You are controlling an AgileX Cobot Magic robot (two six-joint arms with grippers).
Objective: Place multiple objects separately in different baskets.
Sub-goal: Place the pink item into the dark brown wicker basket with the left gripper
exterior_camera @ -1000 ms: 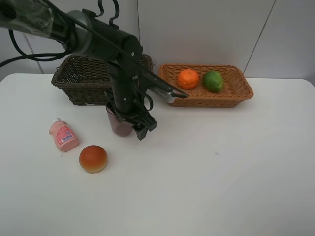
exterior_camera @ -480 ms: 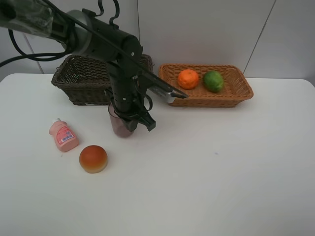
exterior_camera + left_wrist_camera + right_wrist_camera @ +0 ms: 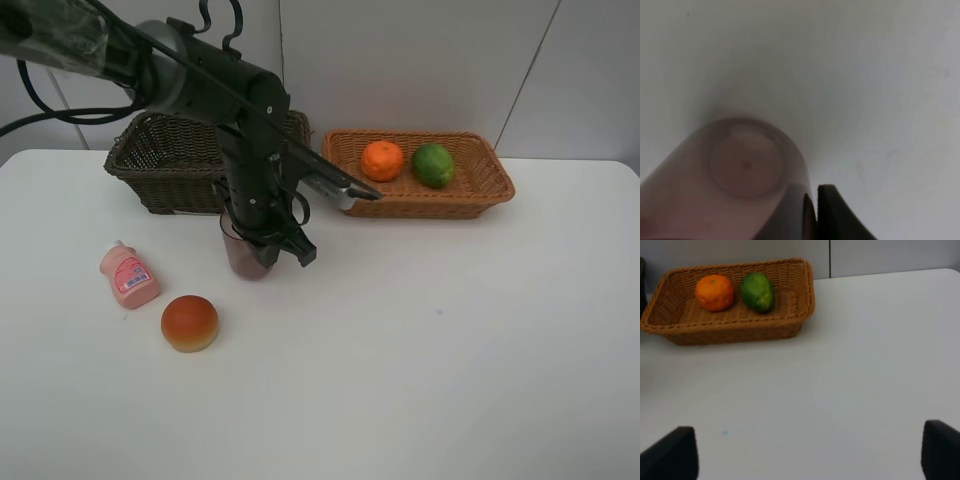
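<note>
The left gripper (image 3: 262, 250) stands just left of centre in the overhead view, its jaws drawn narrow. The left wrist view shows the two fingers nearly meeting at its bottom edge (image 3: 812, 197), one seen through the tinted wall and one outside it, so they look pinched on the rim of the translucent purple cup (image 3: 240, 258), which stands upright on the white table (image 3: 450, 350). The step in hand reads as the pick of the cup, grip made and lift not yet begun. Directly behind it, at upper left, sits the dark brown basket (image 3: 150, 170), the likely target, since the light tan basket (image 3: 480, 185) at upper right holds the orange (image 3: 382, 160) and the green fruit (image 3: 433, 164) side by side. The next move calls for a straight lift high enough to clear the dark basket's near wall, then a short carry back over it. A thin rim grip may let the cup swing. The pink bottle (image 3: 128, 276) and the bun (image 3: 189, 322) lie at lower left, well apart from the cup. The right gripper (image 3: 807, 450) is spread wide with nothing between its jaws.
</note>
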